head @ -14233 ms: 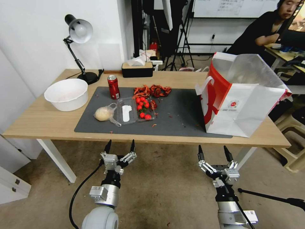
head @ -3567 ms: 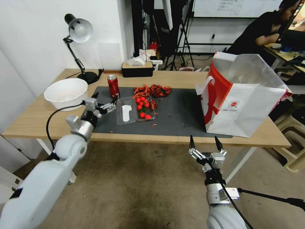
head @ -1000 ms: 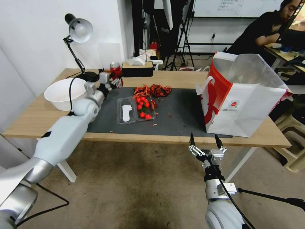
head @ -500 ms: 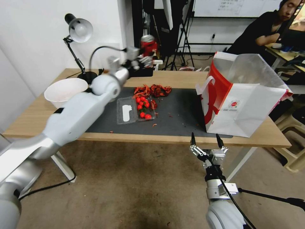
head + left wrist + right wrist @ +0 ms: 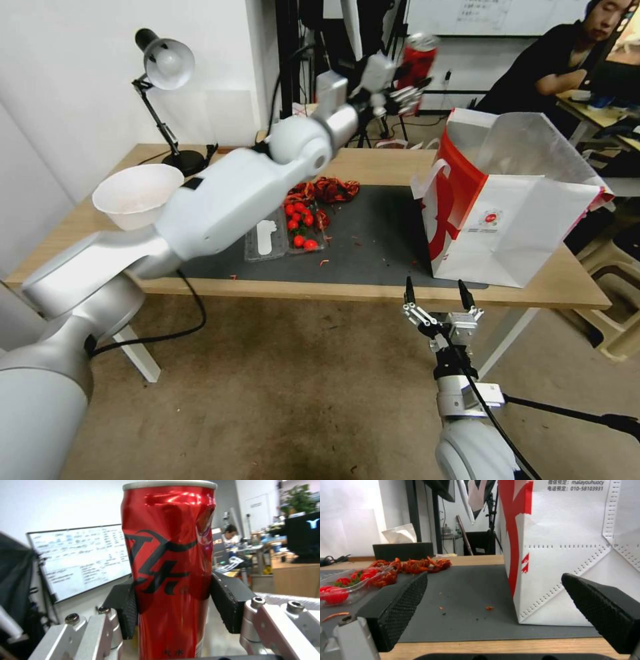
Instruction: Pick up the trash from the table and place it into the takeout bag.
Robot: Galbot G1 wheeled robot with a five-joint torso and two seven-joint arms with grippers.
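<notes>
Our left gripper (image 5: 408, 80) clamped the dented red soda can (image 5: 417, 59) at eleven o'clock above the takeout bag (image 5: 513, 200); our right gripper (image 5: 437, 298) hung open.

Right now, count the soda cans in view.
1. The red soda can is held up in the left gripper, raised beside the takeout bag mouth. Others could be hidden inside the bag.

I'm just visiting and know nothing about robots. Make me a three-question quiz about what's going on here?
1. True or false: the left gripper holds a red can.
2. The right gripper is: A) inside the bag, B) open, in front of the table edge, C) on the tomatoes.
3. Fill in: the can is dented near its ____.

Key: 1 true; 2 B; 3 top.
</notes>
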